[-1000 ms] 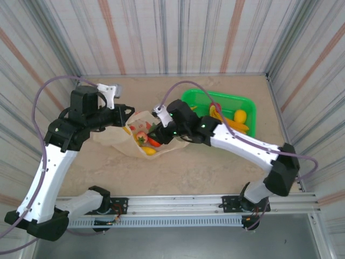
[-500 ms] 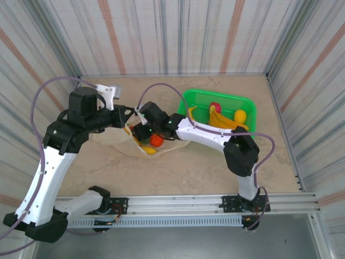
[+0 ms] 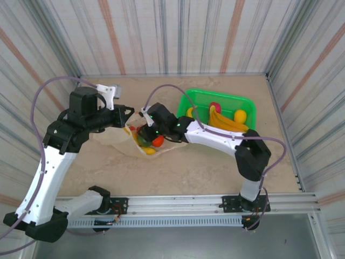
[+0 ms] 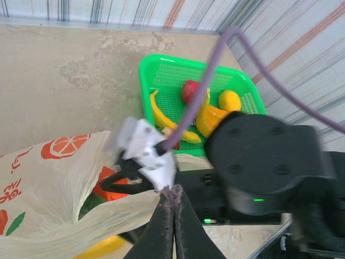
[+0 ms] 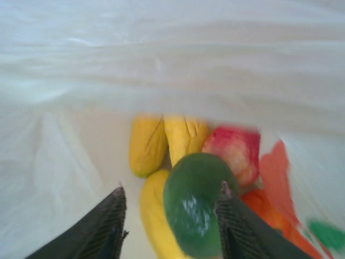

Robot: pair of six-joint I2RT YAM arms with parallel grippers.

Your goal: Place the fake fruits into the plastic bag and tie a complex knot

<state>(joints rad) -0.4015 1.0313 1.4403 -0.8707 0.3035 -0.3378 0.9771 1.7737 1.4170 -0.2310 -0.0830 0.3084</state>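
Left gripper (image 4: 172, 216) was clamped tight on the rim of the plastic bag (image 4: 48, 183), which lay on the table (image 3: 188, 172) with its mouth open; right gripper (image 5: 171, 189) was inside the bag, jaws parted around a green fruit (image 5: 197, 216), one finger clear of it; yellow fruits (image 5: 161, 140) and a red fruit (image 5: 234, 154) lay beyond; farther off, the green basket (image 3: 200, 99) held bananas (image 3: 226, 123).
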